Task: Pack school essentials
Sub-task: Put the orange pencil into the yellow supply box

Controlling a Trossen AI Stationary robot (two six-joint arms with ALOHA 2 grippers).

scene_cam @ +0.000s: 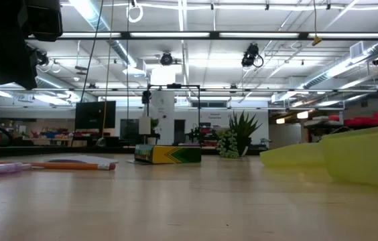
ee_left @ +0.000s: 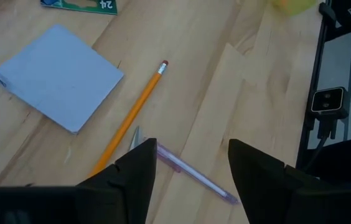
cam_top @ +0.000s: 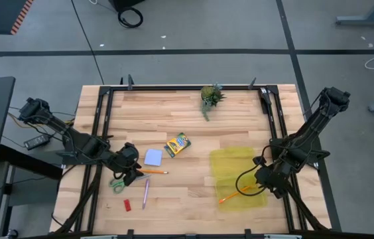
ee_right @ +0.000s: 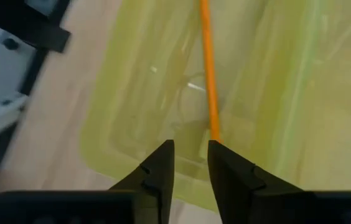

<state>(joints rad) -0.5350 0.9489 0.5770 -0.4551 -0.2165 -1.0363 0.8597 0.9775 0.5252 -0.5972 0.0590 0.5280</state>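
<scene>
My left gripper [cam_top: 131,170] hangs open above the table's near left, its fingers [ee_left: 139,174] astride the pinkish pen [ee_left: 195,177] without touching it. Beside the pen lie an orange pencil [ee_left: 132,118], the light-blue note pad [ee_left: 57,78], the green-handled scissors [cam_top: 117,184] and a red eraser [cam_top: 127,205]. The crayon box [cam_top: 178,145] lies farther in. My right gripper [ee_right: 191,155] stands over the translucent yellow case [cam_top: 239,178], with a narrow gap between its fingers. A second orange pencil [ee_right: 209,74] lies inside the case. My right gripper points steeply down into the yellow case. The near end [ee_right: 216,134] of the orange pencil in the case lies below one fingertip [ee_right: 225,163], outside the gap. Whether the finger touches it, I cannot tell. The pencil rests on the case's floor.
A small green potted plant [cam_top: 210,96] stands at the table's far edge. Dark metal rails [cam_top: 101,133] run along the left, right and far sides of the wooden table. Bare wood lies between the stationery and the case.
</scene>
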